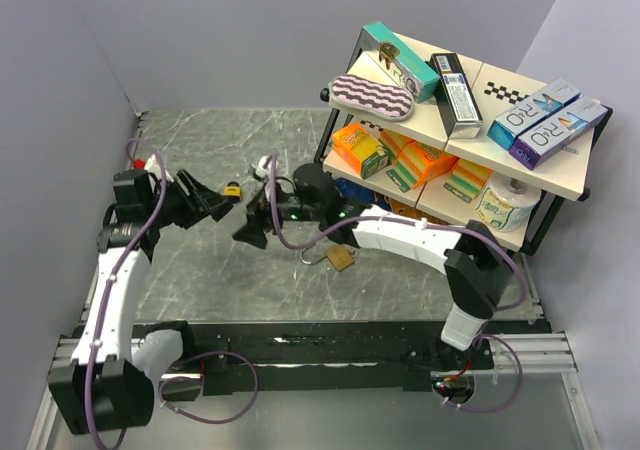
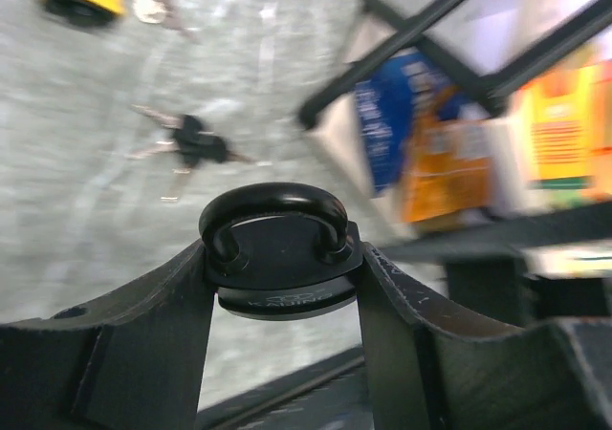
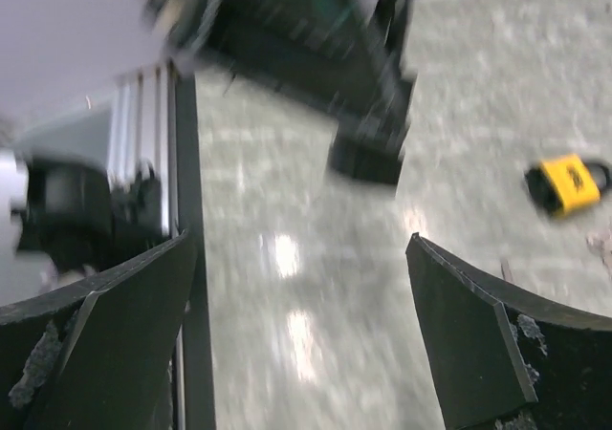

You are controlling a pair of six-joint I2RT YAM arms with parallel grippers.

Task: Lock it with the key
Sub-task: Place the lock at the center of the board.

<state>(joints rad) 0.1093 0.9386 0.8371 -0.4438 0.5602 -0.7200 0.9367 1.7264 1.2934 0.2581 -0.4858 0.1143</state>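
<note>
Table (image 1: 250, 140): grey marbled top, filling the middle of the overhead view, with both arm bases along its lower edge.
Shelf rack (image 1: 428, 116): upper right of the overhead view, black frame with cream boards, loaded with boxes and a patterned pouch.
Right arm (image 1: 420, 238): rises from its base at lower right, bends at the elbow and stretches leftward across the frame's centre, wrist well above the table.
Left arm (image 1: 118, 280): stands up along the left side, folds at the top and points its wrist to the right, toward the other arm.
Right gripper (image 1: 250, 225): jaws spread wide with nothing between them; its wrist view shows only bare table in the gap (image 3: 301, 248).
Left gripper (image 1: 222, 206): clamped on the black padlock, one finger on either side of its round body (image 2: 285, 258).
Black padlock (image 2: 277, 248): round, shackle uppermost, held off the table at the centre of the left wrist view.
Brass padlock (image 1: 341, 258): lies on the table just below the right forearm, its shackle to the left.
Yellow padlock (image 1: 232, 189): on the table just above the two grippers; right edge of the right wrist view (image 3: 564, 183).
Keys (image 2: 186, 143): a black-headed bunch lying flat on the table, upper left of the left wrist view, apart from the held lock.
</note>
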